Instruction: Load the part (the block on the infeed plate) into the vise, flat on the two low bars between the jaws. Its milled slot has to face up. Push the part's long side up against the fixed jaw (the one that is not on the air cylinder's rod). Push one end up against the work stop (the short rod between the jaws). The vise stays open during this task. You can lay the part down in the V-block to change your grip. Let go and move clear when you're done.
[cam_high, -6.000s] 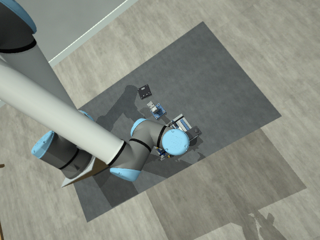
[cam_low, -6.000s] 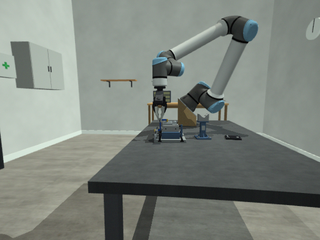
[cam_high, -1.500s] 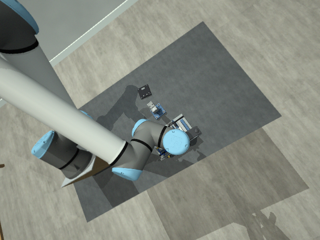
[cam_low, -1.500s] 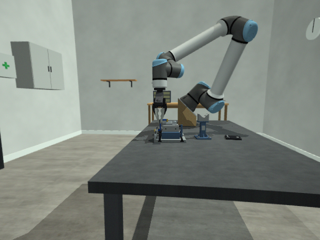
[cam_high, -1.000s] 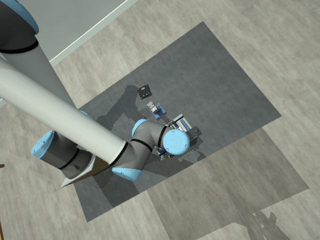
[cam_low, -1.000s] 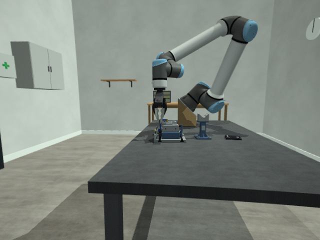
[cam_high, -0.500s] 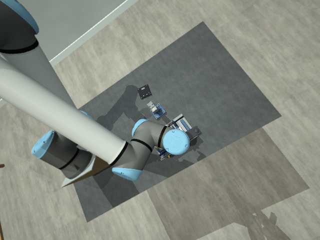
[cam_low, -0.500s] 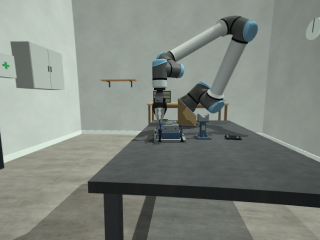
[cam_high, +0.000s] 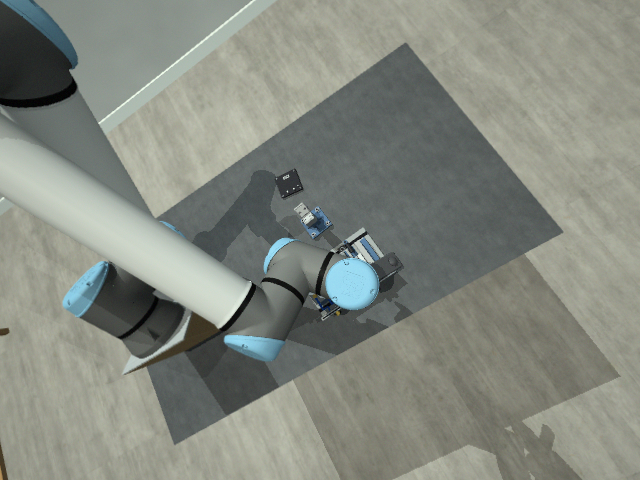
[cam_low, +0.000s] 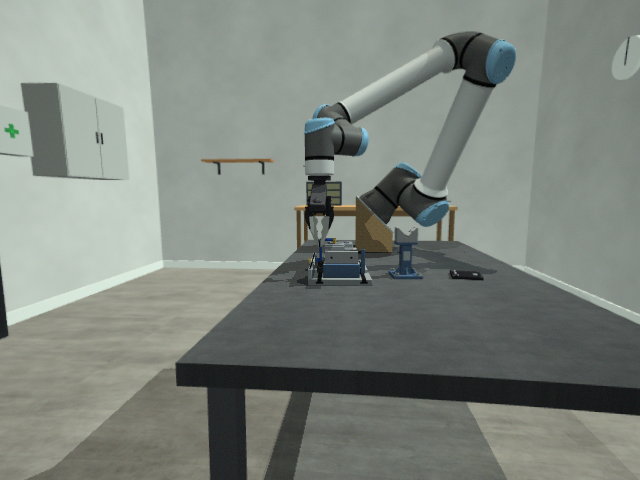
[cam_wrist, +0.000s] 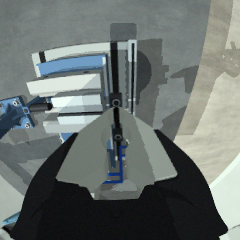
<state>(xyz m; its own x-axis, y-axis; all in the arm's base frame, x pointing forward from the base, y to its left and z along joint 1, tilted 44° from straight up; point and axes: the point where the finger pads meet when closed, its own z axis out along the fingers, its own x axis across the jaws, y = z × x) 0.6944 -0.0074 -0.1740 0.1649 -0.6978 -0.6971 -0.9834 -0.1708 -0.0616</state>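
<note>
The hand (cam_low: 320, 243) (cam_wrist: 116, 108) is clenched on nothing, pointing down over the vise (cam_high: 357, 236) (cam_low: 341, 256) (cam_wrist: 64, 85) on the table (cam_high: 439, 155) (cam_low: 387, 320) (cam_wrist: 75, 20). The block is probably the pale bar between the jaws, partly hidden. From above, the V-block (cam_high: 310, 219) (cam_low: 405, 262) has the vise at four o'clock and the bare infeed plate (cam_high: 289, 186) (cam_low: 466, 275) at eleven.

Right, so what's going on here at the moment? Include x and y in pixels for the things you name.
The grey and light-blue robot arm (cam_high: 85, 222) (cam_low: 398, 82) has its end effector (cam_low: 320, 243) (cam_wrist: 116, 108) pointing down at the side of the blue and light-grey metal vise (cam_high: 366, 246) (cam_low: 341, 256) (cam_wrist: 75, 84). The end effector is shut with nothing gripped. The blue stand with a grey V-shaped top (cam_high: 315, 227) (cam_low: 405, 256) stands apart, beside the vise. I can't make out where the part is.
</note>
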